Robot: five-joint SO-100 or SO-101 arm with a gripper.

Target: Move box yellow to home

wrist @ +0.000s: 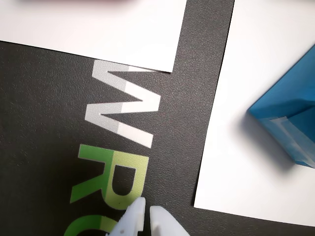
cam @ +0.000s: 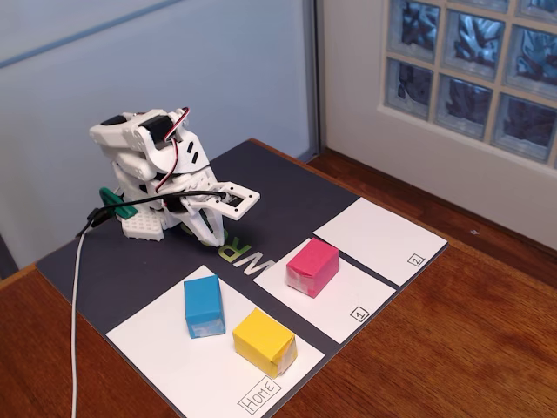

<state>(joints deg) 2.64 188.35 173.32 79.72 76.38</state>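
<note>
Fixed view: box yellow [cam: 264, 341] lying on home [cam: 174, 366], near the corner with the boxed handwritten "Home" label [cam: 259, 397], just above that label. Blue block [cam: 204, 306] also on home, just left of box yellow and close beside it, whether touching or apart not clear. Pink block [cam: 312, 266] resting on the sheet marked "1" [cam: 352, 305], well right of home across a dark strip. Sheet marked "2" [cam: 383, 239] beyond that, carrying nothing. All three sheets lying on a dark mat [cam: 130, 261] with "WR" lettering [cam: 246, 254] between home and the arm. Mat spread over a wooden counter [cam: 452, 348]. White arm [cam: 152, 170] folded up behind home at the far side of the mat, gripper [cam: 224, 228] pointing down toward the lettering, clear of every block, nothing between the fingers. Black cable [cam: 139, 202] and white cable [cam: 76, 322] trailing off to the left of the arm.

Wrist view: gripper [wrist: 146, 216] entering from the bottom edge, its two white fingertips [wrist: 135, 216] nearly together with only a thin gap, clenched on nothing, hovering over the green and white lettering [wrist: 123, 128] on the mat [wrist: 39, 123]. Edge of home [wrist: 236, 147] to the right of the lettering, with a corner of the blue block [wrist: 288, 118] on it. Another white sheet [wrist: 98, 29] at the top. Box yellow out of this view.
</note>
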